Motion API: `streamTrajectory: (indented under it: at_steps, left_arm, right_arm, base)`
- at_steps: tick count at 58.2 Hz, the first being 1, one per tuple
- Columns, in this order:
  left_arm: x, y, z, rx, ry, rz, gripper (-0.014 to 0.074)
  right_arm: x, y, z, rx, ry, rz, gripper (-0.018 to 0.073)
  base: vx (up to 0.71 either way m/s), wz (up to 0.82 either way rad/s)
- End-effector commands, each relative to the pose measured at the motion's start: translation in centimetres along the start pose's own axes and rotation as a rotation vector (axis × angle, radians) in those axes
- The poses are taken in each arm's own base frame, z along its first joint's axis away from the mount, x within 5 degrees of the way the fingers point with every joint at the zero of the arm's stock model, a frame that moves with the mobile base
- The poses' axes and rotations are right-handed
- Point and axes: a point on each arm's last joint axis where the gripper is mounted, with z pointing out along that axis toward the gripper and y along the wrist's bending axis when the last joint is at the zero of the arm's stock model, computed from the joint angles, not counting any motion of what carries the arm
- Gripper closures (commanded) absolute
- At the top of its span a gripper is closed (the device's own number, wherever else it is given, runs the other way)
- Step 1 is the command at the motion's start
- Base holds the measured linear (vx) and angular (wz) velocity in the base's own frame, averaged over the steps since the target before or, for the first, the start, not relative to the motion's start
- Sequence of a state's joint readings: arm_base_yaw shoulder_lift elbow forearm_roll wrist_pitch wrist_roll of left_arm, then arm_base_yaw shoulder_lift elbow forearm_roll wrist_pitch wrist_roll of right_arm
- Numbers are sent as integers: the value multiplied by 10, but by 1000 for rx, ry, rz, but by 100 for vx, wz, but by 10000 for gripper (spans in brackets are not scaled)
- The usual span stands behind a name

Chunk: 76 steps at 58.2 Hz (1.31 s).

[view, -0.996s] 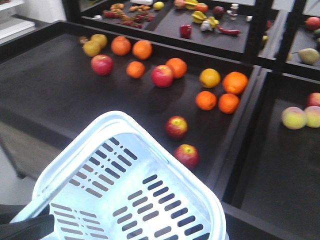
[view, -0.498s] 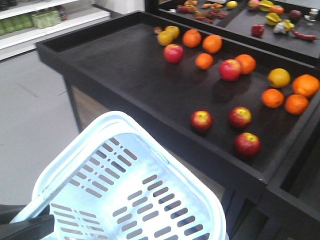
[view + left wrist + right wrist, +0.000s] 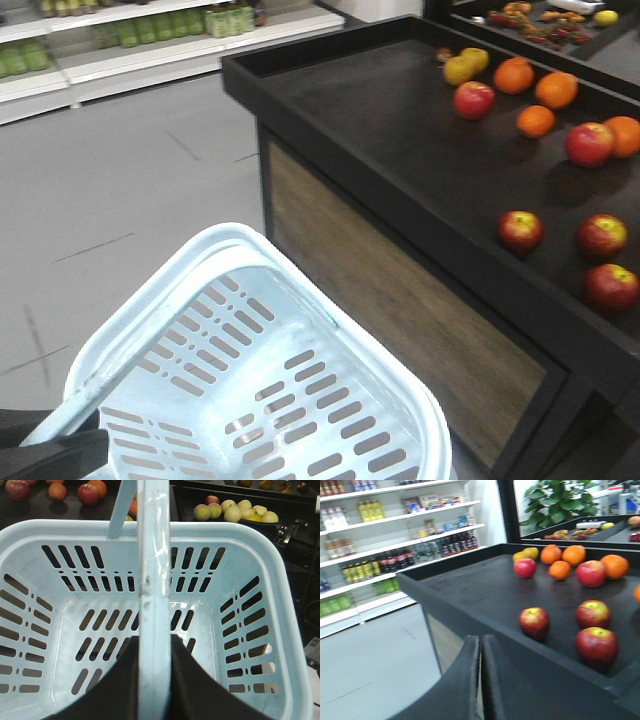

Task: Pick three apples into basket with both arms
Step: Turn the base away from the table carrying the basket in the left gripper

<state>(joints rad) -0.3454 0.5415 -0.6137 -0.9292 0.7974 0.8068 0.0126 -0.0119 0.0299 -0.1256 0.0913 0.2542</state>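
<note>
The left gripper's (image 3: 154, 641) black fingers (image 3: 120, 690) sit on either side of the handle (image 3: 152, 555) of the basket (image 3: 280, 605) and pinch it. The pale bar runs up between them across the slotted bottom. The right gripper's (image 3: 480, 650) fingers (image 3: 465, 680) are pressed together with only a thin seam between them and nothing in it. They hang just outside the near rim of the black display table (image 3: 470, 587).

In the front view the basket (image 3: 330, 322) is off the table (image 3: 400, 150), held above the grey floor (image 3: 130, 190) beside the table's wood-panelled side. Three apples (image 3: 534, 622) lie close to the table's near edge, none touching another. Two more red apples (image 3: 474, 99) lie deeper in, among the oranges (image 3: 536, 121) toward the far edge.
</note>
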Motion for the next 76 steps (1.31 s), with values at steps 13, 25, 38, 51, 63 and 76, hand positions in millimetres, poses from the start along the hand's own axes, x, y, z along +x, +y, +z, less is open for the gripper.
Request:
streamTrajectory:
  at_steps: [13,25,38,51,63,76]
  left_arm:
    - [-15,-1,-4,-8,-102,-39,602]
    - [-15,-1,-4,-8,-102,-39,602]
    - [-15,-1,-4,-8,-102,-39,602]
    - [-15,-1,-4,-8,-102,-39,602]
    - [-15,-1,-4,-8,-102,-39,602]
    - [-15,-1,-4,-8,-102,-39,602]
  right_arm:
    - [-3,1,-1,-14,-72,-19,564]
    - [-3,1,-1,-14,-73,-19,564]
    - [-3,1,-1,-14,-73,-19,564]
    - [-3,1,-1,-14,-73,-19,564]
    - [-3,1,-1,-14,-73,-19,564]
    - [-3,1,-1,-14,-73,-19,564]
  base:
    - [-17,44]
    - [-15,38]
    - [-12,33]
    - [-8,30]
    - [-3,27]
    - [1,27]
